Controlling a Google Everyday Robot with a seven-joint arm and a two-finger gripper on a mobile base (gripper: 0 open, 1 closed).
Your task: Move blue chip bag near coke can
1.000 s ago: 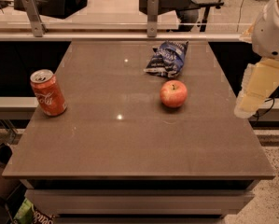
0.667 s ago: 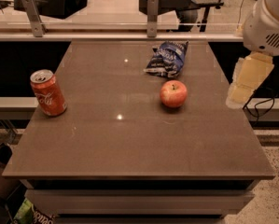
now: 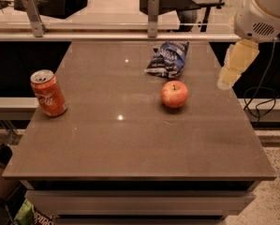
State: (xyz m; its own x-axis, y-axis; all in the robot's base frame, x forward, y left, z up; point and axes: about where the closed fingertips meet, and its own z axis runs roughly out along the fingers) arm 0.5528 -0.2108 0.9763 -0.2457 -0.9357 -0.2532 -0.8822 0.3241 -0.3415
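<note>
The red aluminium coke can (image 3: 48, 93) stands at the left edge of the brown table (image 3: 130, 149), well apart from the crinkled dark-blue foil chip bag (image 3: 167, 59) lying back of centre, just behind a round red apple (image 3: 174, 94). Looks like the approach step: the pale gripper (image 3: 226, 81) hangs off the right edge, touching nothing. Whether it's spread or closed, I can't tell. Next it must reach left to the bag.
</note>
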